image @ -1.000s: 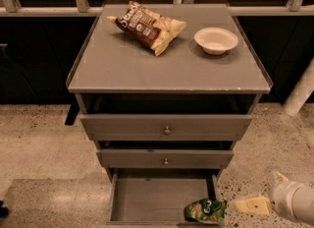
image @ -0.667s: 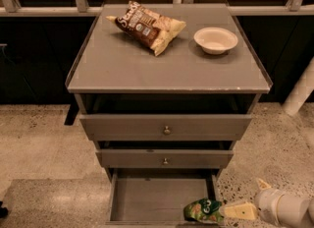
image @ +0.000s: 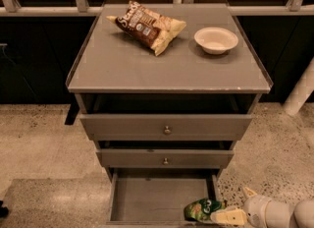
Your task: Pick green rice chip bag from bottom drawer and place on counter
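The green rice chip bag (image: 200, 209) lies at the front right corner of the open bottom drawer (image: 147, 200). My gripper (image: 222, 216) comes in low from the bottom right, its pale tip at the bag's right edge, level with the drawer's right wall. The white arm (image: 274, 213) trails off to the right over the floor. The counter (image: 122, 65) is the grey top of the cabinet, well above the gripper.
A brown-and-cream chip bag (image: 147, 25) and a white bowl (image: 216, 40) sit at the back of the counter. Two knobbed drawers (image: 167, 129) are partly pulled out above the bottom drawer. Speckled floor surrounds the cabinet; a white post (image: 300, 93) stands at the right.
My gripper has moved down and a little left, from clear of the drawer's right side to the right edge of the green bag. The bag has not visibly shifted.
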